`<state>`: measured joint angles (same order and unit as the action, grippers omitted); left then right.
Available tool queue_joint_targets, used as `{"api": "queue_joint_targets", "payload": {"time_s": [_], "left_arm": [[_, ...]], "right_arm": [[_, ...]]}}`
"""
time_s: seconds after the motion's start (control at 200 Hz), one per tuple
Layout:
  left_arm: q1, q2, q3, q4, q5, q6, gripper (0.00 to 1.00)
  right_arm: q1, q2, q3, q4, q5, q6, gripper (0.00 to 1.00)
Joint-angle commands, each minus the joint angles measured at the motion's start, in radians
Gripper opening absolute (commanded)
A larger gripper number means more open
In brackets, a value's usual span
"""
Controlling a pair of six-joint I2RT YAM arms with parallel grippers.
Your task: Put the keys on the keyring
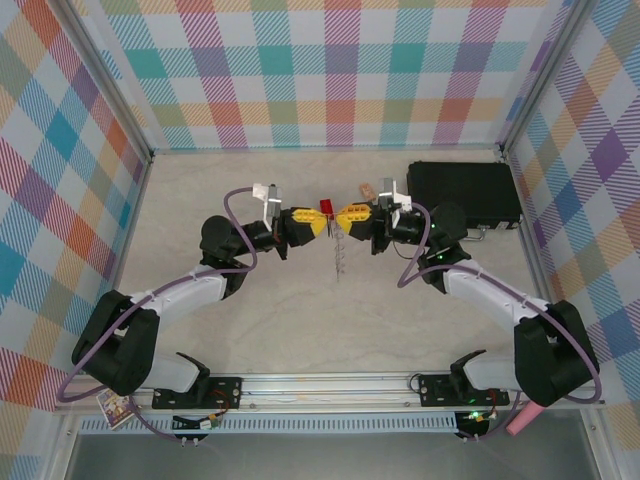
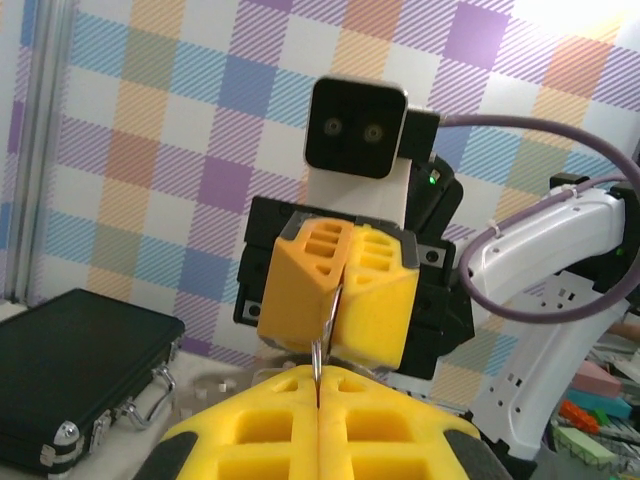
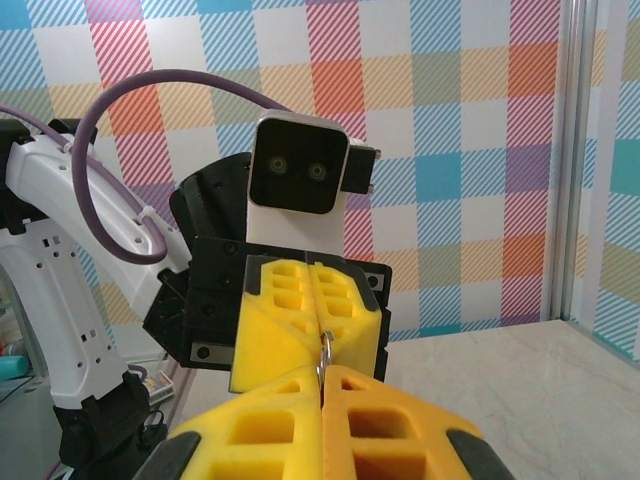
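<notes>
My left gripper (image 1: pixel 322 222) and right gripper (image 1: pixel 343 216) meet tip to tip above the middle of the table, both shut. A thin grey metal piece of the keyring (image 2: pixel 322 345) is pinched between my left fingers and runs up into the right gripper's yellow fingers (image 2: pixel 375 300). In the right wrist view a small wire loop of the keyring (image 3: pixel 325 350) sits where both pairs of fingertips meet. From above, a long coiled chain hangs below the grippers. The black-headed key is hidden.
A red block (image 1: pixel 326 207) and a small tan block (image 1: pixel 367 190) lie just behind the grippers. A black case (image 1: pixel 463 193) lies at the back right, near the right arm's elbow. Checked walls close in the table on three sides.
</notes>
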<state>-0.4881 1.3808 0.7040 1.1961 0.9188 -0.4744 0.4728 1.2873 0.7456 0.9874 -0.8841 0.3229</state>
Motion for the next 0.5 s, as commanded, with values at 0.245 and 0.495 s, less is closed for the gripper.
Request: {"api": "queue_joint_targets", "payload": {"time_s": [0.245,0.495], "left_arm": [[0.012,-0.054,0.043,-0.157,0.082,0.121,0.0],[0.013,-0.064,0.041,-0.142,0.084,0.115,0.0]], "right_arm": [[0.006,-0.038,0.018,-0.071,-0.057,-0.042,0.0],[0.006,-0.031,0.018,-0.071,-0.059,-0.037,0.0]]}}
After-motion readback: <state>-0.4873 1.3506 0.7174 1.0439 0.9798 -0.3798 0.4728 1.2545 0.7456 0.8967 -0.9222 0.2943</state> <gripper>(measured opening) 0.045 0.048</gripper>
